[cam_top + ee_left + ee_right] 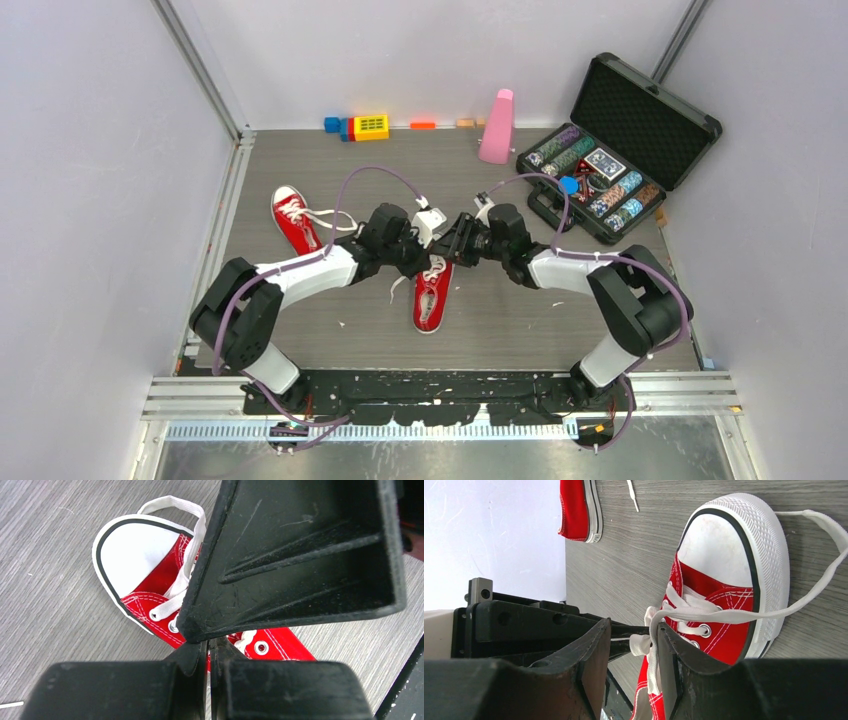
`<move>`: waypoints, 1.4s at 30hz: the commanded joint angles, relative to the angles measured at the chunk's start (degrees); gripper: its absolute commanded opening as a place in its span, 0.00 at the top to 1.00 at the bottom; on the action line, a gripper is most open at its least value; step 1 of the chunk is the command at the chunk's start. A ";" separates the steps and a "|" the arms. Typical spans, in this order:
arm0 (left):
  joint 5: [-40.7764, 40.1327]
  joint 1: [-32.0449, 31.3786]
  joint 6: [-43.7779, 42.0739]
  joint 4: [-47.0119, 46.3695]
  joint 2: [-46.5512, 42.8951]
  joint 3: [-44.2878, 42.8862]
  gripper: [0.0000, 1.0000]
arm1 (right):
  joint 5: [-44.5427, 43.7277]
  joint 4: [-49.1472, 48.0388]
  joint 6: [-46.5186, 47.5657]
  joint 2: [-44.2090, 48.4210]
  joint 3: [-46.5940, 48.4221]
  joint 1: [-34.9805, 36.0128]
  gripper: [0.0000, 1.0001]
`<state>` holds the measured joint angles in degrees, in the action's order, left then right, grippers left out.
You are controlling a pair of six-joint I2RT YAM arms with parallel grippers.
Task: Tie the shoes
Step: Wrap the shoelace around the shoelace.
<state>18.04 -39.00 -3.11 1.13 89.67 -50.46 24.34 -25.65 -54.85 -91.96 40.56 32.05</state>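
Grey tabletop (pixel 520 330) shows nothing tied: left gripper (pixel 209 647) pinched together by near shoe (pixel 431 303), right gripper (pixel 634 635) gaping around its lace (pixel 724 616) (far shoe (pixel 293 218) untouched).

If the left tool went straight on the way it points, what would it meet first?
Most likely a finger of the right tool, right ahead of the left tool; the red shoe lies beyond.
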 commanded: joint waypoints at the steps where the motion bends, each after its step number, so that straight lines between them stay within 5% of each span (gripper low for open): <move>1: 1.26 -0.28 0.99 -3.85 -1.37 -2.00 1.00 | 0.28 -2.50 -0.51 -0.88 0.01 1.23 0.56; 14: 0.80 -0.29 2.39 -5.59 -1.51 -1.46 1.00 | -0.50 -3.02 -1.39 -1.33 -0.39 1.99 0.62; 25: -1.34 -0.28 2.60 -5.33 -3.40 -0.55 0.99 | -2.20 -0.90 -1.03 -0.70 -0.58 2.31 0.84; 33: -2.99 -0.28 0.39 -2.20 -6.13 1.09 0.72 | -2.89 1.47 -0.17 -0.03 0.40 2.31 1.00; 42: 3.42 1.81 -0.69 -4.13 -6.71 3.42 0.49 | -2.38 2.01 0.16 0.25 0.72 2.23 1.00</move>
<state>16.86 -38.50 -3.46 0.64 84.82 -48.14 21.34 -23.07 -55.68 -93.06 40.16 34.04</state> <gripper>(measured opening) 0.473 0.050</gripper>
